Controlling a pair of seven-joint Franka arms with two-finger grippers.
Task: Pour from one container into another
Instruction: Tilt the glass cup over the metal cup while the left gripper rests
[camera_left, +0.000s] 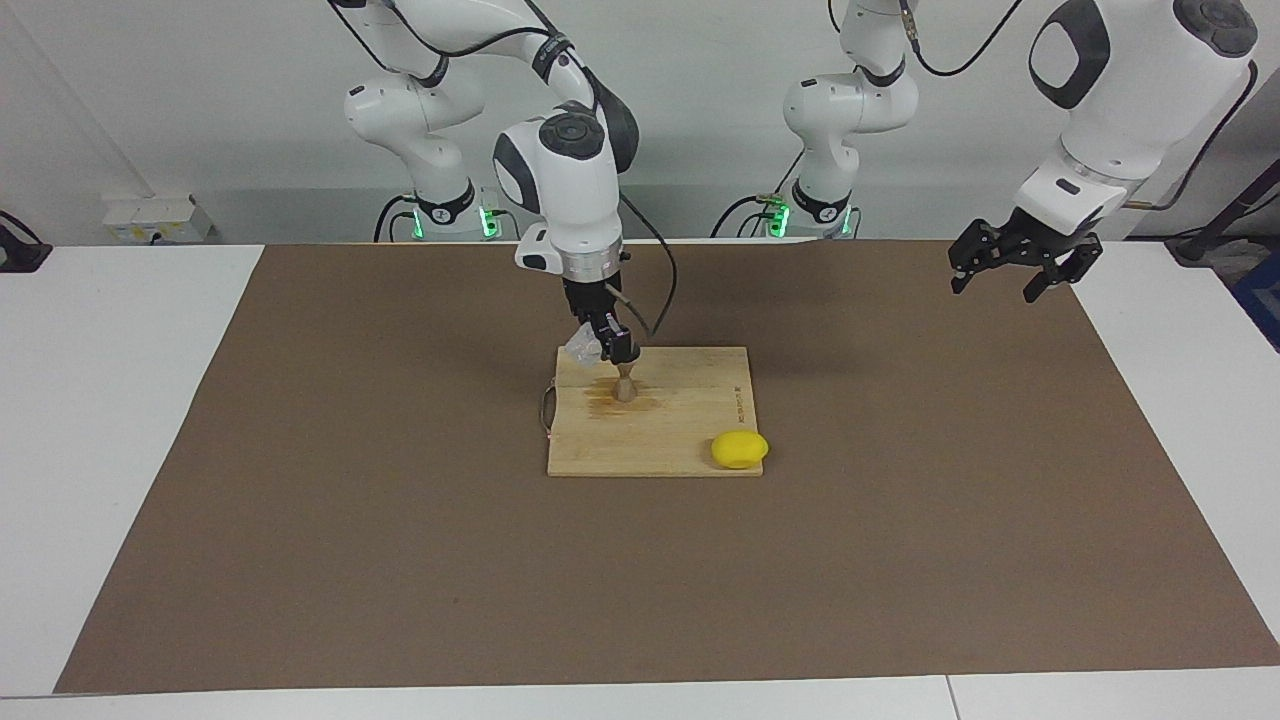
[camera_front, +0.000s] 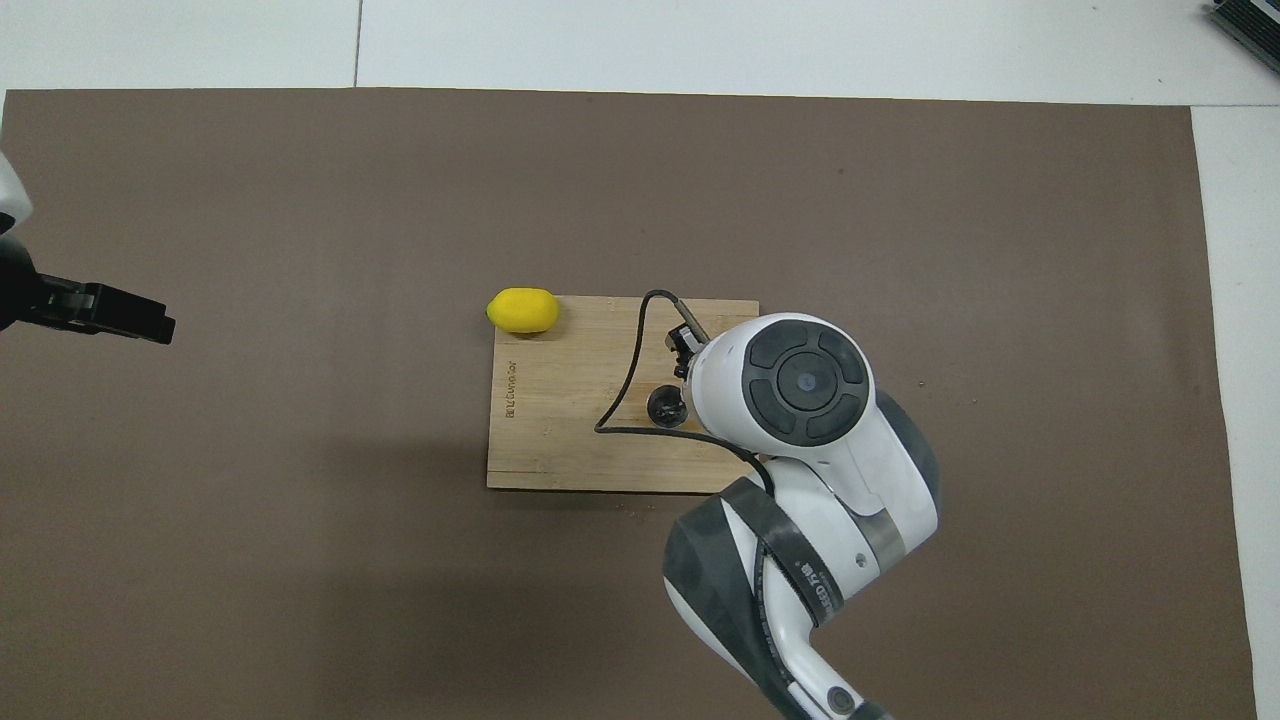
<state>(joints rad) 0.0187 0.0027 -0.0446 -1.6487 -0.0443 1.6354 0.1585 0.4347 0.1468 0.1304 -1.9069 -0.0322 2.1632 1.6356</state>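
My right gripper (camera_left: 604, 347) is shut on the small clear cup (camera_left: 579, 346), holding it tilted in the air just above the metal jigger (camera_left: 624, 386). The jigger stands upright on a wooden cutting board (camera_left: 690, 420), on a darker stained patch. In the overhead view the jigger (camera_front: 665, 405) shows as a dark round mouth beside the right arm's wrist, which hides the cup and most of the gripper. My left gripper (camera_left: 1015, 266) hangs open and empty over the mat's edge at the left arm's end of the table, and its tip (camera_front: 110, 312) also shows in the overhead view.
A yellow lemon (camera_left: 740, 449) lies at the board's corner farthest from the robots, toward the left arm's end. The board (camera_front: 560, 420) sits mid-table on a brown mat (camera_left: 400, 560). A black cable loops from the right wrist over the board.
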